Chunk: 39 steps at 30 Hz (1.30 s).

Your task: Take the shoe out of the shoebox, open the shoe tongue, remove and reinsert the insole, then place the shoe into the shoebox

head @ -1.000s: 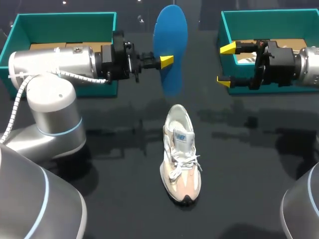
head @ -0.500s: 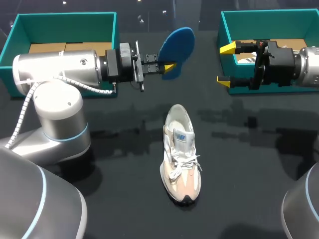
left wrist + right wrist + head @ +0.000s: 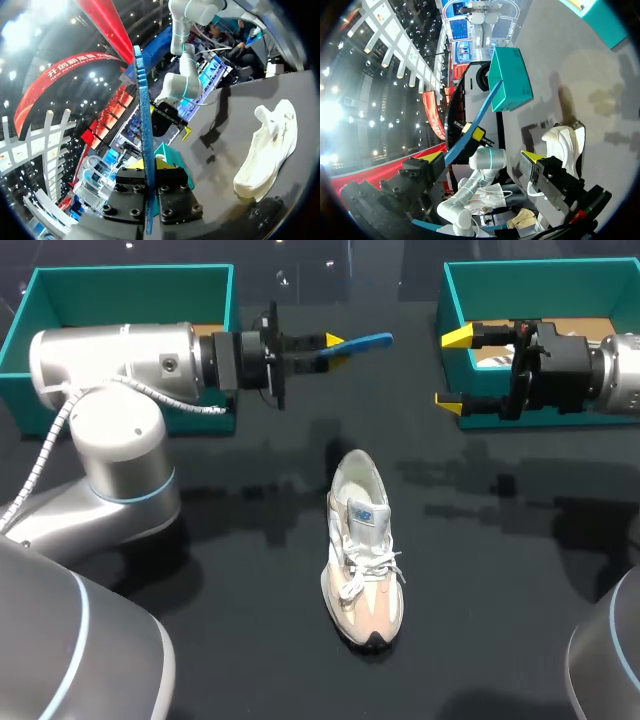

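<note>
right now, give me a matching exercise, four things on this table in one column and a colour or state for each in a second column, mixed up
Things
1 insole
2 shoe
3 right gripper
4 left shoebox

Colours and states
a open, holding nothing
b blue, clamped in the left gripper above the table
c teal, at the table's far left corner
d white and peach, on the table, touched by no gripper

Pairs: 1-b, 2-d, 3-a, 4-c
</note>
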### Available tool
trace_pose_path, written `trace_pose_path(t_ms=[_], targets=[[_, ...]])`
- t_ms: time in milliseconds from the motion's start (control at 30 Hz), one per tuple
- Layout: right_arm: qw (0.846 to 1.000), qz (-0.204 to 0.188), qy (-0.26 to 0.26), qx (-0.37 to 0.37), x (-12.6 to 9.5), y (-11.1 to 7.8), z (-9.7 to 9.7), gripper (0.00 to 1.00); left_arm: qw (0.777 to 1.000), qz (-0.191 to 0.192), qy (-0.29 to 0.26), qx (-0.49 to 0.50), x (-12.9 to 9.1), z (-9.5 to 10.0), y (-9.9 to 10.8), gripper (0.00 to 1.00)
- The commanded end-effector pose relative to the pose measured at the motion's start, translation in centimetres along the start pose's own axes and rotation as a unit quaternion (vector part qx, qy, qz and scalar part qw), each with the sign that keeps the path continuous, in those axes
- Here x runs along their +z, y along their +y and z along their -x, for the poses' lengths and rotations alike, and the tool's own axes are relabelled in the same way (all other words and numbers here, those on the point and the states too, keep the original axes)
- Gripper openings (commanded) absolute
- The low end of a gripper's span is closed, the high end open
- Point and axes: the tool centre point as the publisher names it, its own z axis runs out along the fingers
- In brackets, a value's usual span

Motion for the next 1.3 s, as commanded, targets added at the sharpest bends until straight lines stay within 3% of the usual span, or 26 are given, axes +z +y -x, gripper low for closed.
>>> trace_pose_path(t_ms=[33,400,1000,1300], targets=[[1.000,0.001,-0.001,0.000,0.1,0.0,0.0,1.00,0.998,-0.011,-0.005,0.060,0.6,-0.2,1.1,0.00],[1.000,0.001,-0.001,0.000,0.1,0.0,0.0,1.00,0.988,-0.018,-0.009,0.156,0.8,-0.5,1.4,0.00],[1.000,0.001,-0.001,0.000,0.1,0.0,0.0,1.00,0.987,-0.020,-0.017,0.156,0.9,-0.5,1.4,0.00],[1.000,-0.002,-0.010,-0.001,0.5,-0.6,-0.5,1.00,0.969,-0.016,0.003,0.248,0.9,-0.7,-0.5,0.00]])
